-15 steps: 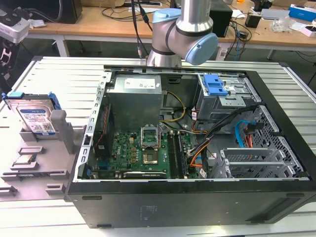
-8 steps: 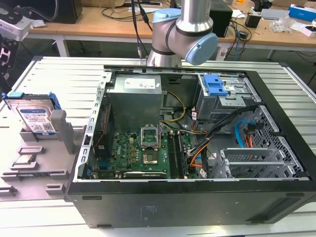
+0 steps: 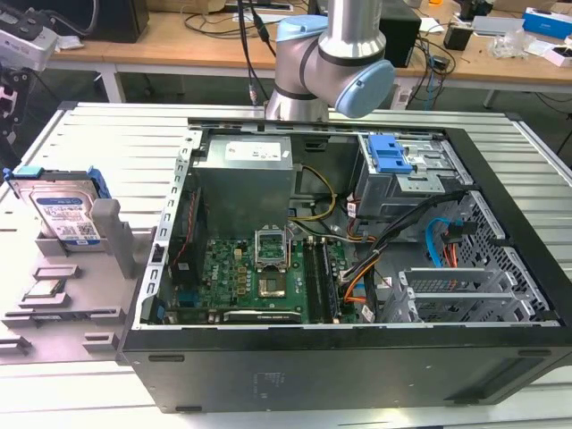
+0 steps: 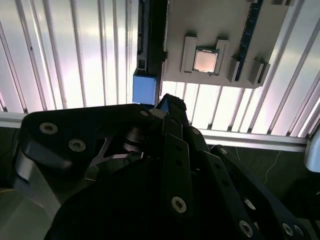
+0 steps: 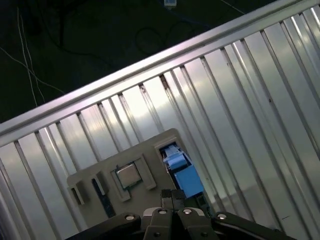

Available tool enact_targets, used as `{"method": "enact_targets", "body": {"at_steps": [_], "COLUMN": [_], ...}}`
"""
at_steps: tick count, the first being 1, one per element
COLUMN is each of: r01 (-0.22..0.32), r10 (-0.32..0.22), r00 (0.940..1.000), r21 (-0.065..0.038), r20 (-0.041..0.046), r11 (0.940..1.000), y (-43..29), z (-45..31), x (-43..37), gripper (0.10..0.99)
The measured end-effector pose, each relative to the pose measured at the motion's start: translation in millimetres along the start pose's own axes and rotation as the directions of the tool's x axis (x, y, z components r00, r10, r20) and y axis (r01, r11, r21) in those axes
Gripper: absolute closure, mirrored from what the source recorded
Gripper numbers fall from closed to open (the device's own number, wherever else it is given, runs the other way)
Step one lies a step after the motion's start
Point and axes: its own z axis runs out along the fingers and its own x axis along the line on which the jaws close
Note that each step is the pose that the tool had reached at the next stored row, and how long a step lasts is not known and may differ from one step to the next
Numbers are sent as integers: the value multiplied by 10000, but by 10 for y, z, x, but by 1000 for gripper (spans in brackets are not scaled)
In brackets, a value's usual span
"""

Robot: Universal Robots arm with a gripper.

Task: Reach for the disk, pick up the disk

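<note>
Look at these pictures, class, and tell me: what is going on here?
A robot arm is going for the disk. The disk stands on edge in a grey holder on the slatted table, at the exterior view's left of an open computer case. In the first wrist view the claw is shut, holds nothing and points toward the holder. Nothing touches the disk, so it is not yet picked up.
</note>
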Motion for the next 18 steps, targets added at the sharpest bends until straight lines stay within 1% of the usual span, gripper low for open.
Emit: {"method": "enact_targets", "body": {"at_steps": [1, 5, 9, 11, 18], "r01": [180, 524, 876, 1118, 1702], "r10": [-180, -524, -876, -1118, -1702], "r00": [9998, 9986, 9961, 9937, 9854], "r21": [0, -1, -2, -3, -5], "r20": [-8, -21, -34, -44, -66], "r11": [9998, 9986, 9962, 9937, 9854], "y": [0, 0, 0, 0, 0], "z": [0, 0, 0, 0, 0], "x": [0, 0, 0, 0, 0], "gripper": [980, 980, 980, 980, 980]}}
